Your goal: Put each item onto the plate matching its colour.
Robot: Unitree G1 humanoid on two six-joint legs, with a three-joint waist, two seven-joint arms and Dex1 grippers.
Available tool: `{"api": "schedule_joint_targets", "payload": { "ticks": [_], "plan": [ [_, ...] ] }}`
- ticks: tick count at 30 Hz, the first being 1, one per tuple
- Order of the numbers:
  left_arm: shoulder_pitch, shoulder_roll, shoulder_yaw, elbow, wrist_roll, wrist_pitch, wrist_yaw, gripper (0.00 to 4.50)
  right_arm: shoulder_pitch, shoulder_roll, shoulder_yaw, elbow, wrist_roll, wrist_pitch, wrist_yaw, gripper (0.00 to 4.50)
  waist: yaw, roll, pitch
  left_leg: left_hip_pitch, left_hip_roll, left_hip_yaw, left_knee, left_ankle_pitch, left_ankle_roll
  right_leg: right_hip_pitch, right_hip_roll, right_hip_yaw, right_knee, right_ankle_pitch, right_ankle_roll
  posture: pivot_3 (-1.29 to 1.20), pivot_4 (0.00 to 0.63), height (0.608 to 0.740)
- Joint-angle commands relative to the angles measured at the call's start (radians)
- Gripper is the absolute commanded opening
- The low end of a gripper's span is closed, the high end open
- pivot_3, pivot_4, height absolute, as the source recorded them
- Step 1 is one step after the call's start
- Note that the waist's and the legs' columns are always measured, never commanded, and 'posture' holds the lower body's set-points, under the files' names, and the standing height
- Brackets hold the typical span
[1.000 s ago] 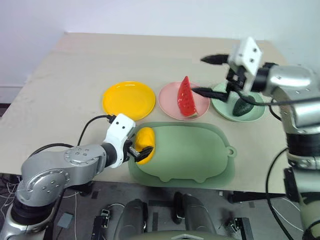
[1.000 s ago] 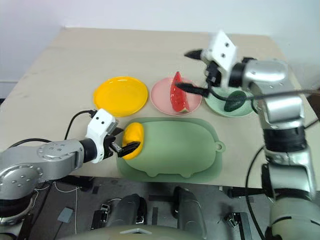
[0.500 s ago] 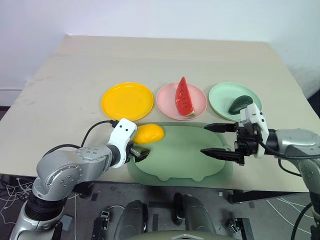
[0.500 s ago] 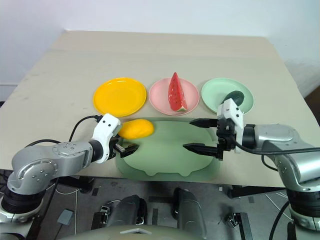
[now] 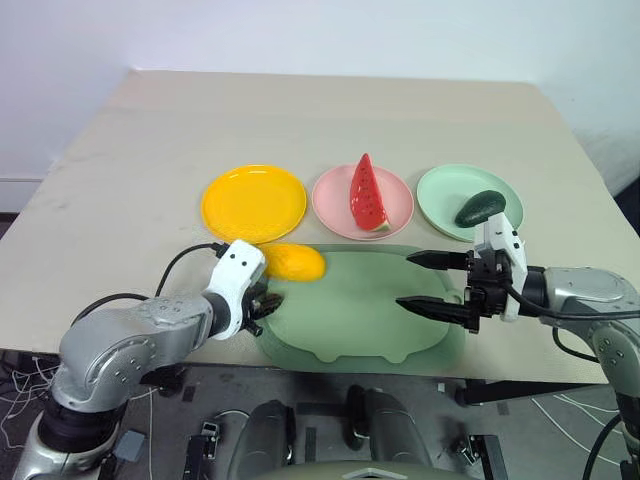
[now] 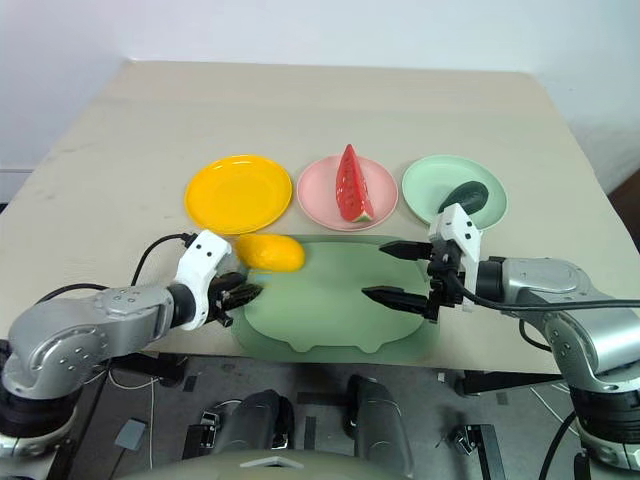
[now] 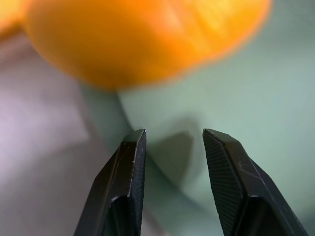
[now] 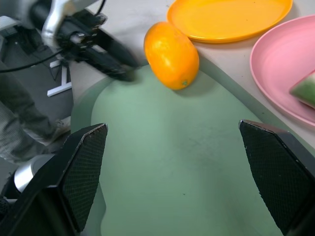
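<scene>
Up close, the left pincer grips nothing below the mango.

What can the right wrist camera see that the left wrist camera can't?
Right wrist view: the yellow plate, the pink plate with a bit of watermelon, and the left claw beside the mango. Left wrist view: that claw's own black fingers up close, with nothing between them. Both: the orange mango lying at the edge of the green mat.
</scene>
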Motion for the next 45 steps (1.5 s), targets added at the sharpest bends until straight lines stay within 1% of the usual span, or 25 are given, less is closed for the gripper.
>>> {"api": "schedule_joint_targets", "payload": {
  "ticks": [1,4,6,10,11,13,14,16,19,22,25,29,32,36,40,45],
  "plan": [
    [0.048,0.076,0.057,-0.086,-0.019,-0.034,-0.1,1.85,-0.016,-0.009,0.004,-0.004,-0.007,-0.023,-0.004,4.5,0.0,0.0,0.0,0.0,0.0,0.0,0.0,0.0,0.0,0.0,0.0,0.0,0.0,-0.001,-0.001,0.0,0.15,0.74],
    [0.06,0.166,0.123,-0.101,-0.026,-0.093,-0.22,2.41,-0.029,-0.001,0.024,0.013,-0.024,-0.033,-0.011,4.5,0.002,0.0,0.0,0.0,0.0,0.0,0.0,0.0,0.0,0.0,0.0,0.0,0.0,-0.001,-0.001,0.0,0.15,0.74],
    [0.028,0.205,0.152,-0.073,-0.029,-0.128,-0.284,3.07,-0.037,0.001,0.034,0.022,-0.028,-0.038,-0.014,4.5,0.004,0.0,0.001,-0.001,0.0,0.0,0.0,0.0,0.0,-0.001,0.0,-0.001,-0.001,-0.001,-0.002,0.0,0.15,0.74],
    [-0.058,0.323,0.145,0.016,0.042,-0.251,-0.478,4.42,-0.053,0.009,0.053,0.035,-0.038,-0.047,-0.019,4.5,0.002,0.0,0.001,-0.002,0.0,0.0,0.0,0.0,0.0,-0.001,0.0,-0.001,-0.002,-0.001,-0.002,0.0,0.15,0.74],
    [-0.083,0.367,0.118,0.067,0.096,-0.32,-0.557,4.49,-0.057,0.013,0.055,0.038,-0.039,-0.05,-0.02,4.5,0.001,0.0,0.001,-0.002,0.0,0.0,0.0,0.0,0.0,-0.001,0.0,-0.001,-0.002,-0.001,-0.002,0.0,0.15,0.74],
    [-0.136,0.434,0.05,0.166,0.207,-0.448,-0.685,4.49,-0.063,0.022,0.061,0.043,-0.042,-0.055,-0.025,4.5,0.0,0.0,0.001,-0.002,0.0,0.001,-0.001,0.0,0.0,-0.003,0.0,-0.001,-0.002,-0.001,-0.002,0.0,0.15,0.74],
    [-0.175,0.445,0.009,0.221,0.254,-0.508,-0.746,4.49,-0.064,0.026,0.064,0.044,-0.046,-0.06,-0.029,4.5,0.001,0.0,0.001,-0.003,0.0,0.001,-0.002,0.0,0.0,-0.003,0.001,-0.001,-0.002,-0.001,-0.002,0.0,0.15,0.74],
    [-0.244,0.431,-0.054,0.313,0.302,-0.587,-0.846,4.49,-0.065,0.035,0.071,0.045,-0.053,-0.068,-0.038,4.5,0.001,0.001,0.001,-0.003,0.0,0.002,-0.002,0.0,0.0,-0.003,0.001,-0.001,-0.002,-0.001,-0.002,0.0,0.15,0.74],
    [-0.354,0.385,-0.16,0.463,0.394,-0.702,-0.997,4.49,-0.055,0.052,0.071,0.037,-0.056,-0.077,-0.06,4.5,0.004,0.0,0.001,-0.004,-0.001,0.001,-0.002,0.0,0.0,-0.003,0.0,-0.001,-0.003,-0.001,-0.002,0.0,0.15,0.74],
    [-0.465,0.324,-0.249,0.615,0.495,-0.804,-1.109,4.49,-0.036,0.067,0.068,0.021,-0.061,-0.087,-0.085,4.5,0.002,0.0,0.001,-0.009,-0.001,0.001,-0.001,-0.001,0.001,-0.006,0.0,-0.002,-0.004,-0.001,-0.001,0.0,0.15,0.74],
    [-0.568,0.259,-0.306,0.759,0.55,-0.874,-1.232,4.49,-0.013,0.089,0.067,0.0,-0.066,-0.096,-0.115,4.5,0.002,0.0,0.001,-0.016,-0.001,0.002,0.002,0.0,0.001,-0.01,0.0,-0.005,-0.003,0.004,-0.002,0.0,0.15,0.74],
    [-0.685,0.19,-0.344,0.914,0.606,-0.938,-1.364,4.49,0.027,0.112,0.07,-0.032,-0.078,-0.111,-0.152,4.5,0.0,0.0,0.001,-0.016,-0.001,0.002,0.003,0.0,0.001,-0.01,0.0,-0.005,-0.003,0.003,-0.001,0.0,0.15,0.74],
    [-0.751,0.148,-0.371,0.995,0.655,-0.992,-1.437,4.49,0.053,0.131,0.062,-0.053,-0.076,-0.117,-0.179,4.5,0.001,0.0,0.001,-0.016,-0.001,0.002,0.003,-0.001,0.002,-0.01,0.0,-0.005,-0.003,0.003,-0.001,0.0,0.15,0.74],
    [-0.799,0.1,-0.393,1.069,0.708,-1.05,-1.505,4.49,0.072,0.148,0.064,-0.068,-0.081,-0.123,-0.206,4.5,0.0,0.0,0.001,-0.015,-0.001,0.001,0.004,-0.001,0.002,-0.009,0.0,-0.005,-0.001,0.003,-0.001,0.0,0.15,0.74],
    [-0.827,0.075,-0.44,1.109,0.719,-1.08,-1.515,4.49,0.081,0.162,0.068,-0.076,-0.079,-0.128,-0.226,4.5,0.0,0.0,0.001,-0.015,-0.001,0.001,0.005,-0.001,0.002,-0.009,0.0,-0.005,0.0,0.003,-0.001,0.0,0.15,0.74],
    [-0.821,0.044,-0.474,1.14,0.785,-1.149,-1.515,4.49,0.106,0.142,0.043,-0.096,-0.034,-0.103,-0.212,4.5,0.0,0.0,0.001,-0.015,-0.001,0.001,0.005,-0.001,0.002,-0.009,0.0,-0.005,0.0,0.003,-0.001,0.0,0.15,0.74]
  ]
}}
